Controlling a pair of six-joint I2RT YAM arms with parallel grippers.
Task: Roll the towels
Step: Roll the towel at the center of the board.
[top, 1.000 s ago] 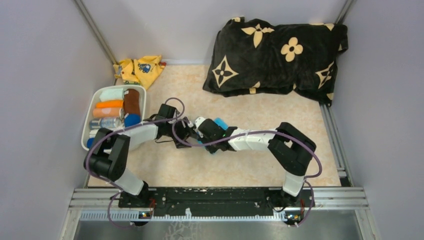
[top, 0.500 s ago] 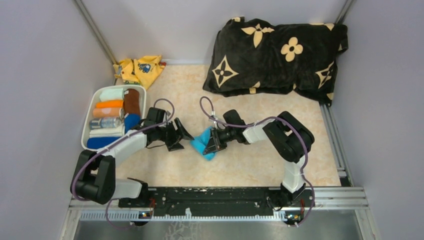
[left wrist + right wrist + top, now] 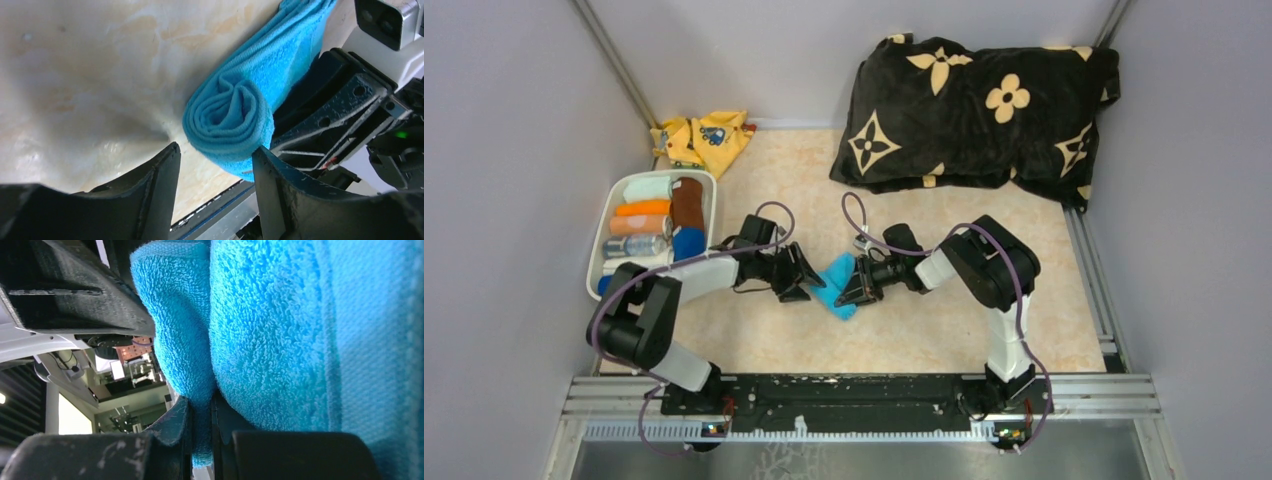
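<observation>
The pale marbled counter [image 3: 924,330] spreads out ahead of me. At its far right corner the big black cushion [image 3: 979,110] with beige flowers slumps against the wall. At the left edge stands a white bin [image 3: 596,262] packed with rolled cloths. The brown towel [image 3: 687,203] lies rolled along the bin's right side, and the dark blue towel [image 3: 688,241] is tucked just nearer to me. Beyond the bin, in the far left corner, the yellow cloth [image 3: 704,140] lies crumpled.

The light cyan towel [image 3: 834,283] is mid-counter, between my two arms. It is partly rolled, with its coiled end facing my left wrist camera and the rest running away beside my right arm.

My right fingers [image 3: 852,288] are pressed together on a fold of that towel, and the terry fills most of the right wrist view. My left fingers [image 3: 804,275] stand apart at the coiled end. The roll sits just ahead of the gap, and one fingertip seems to brush its edge.
</observation>
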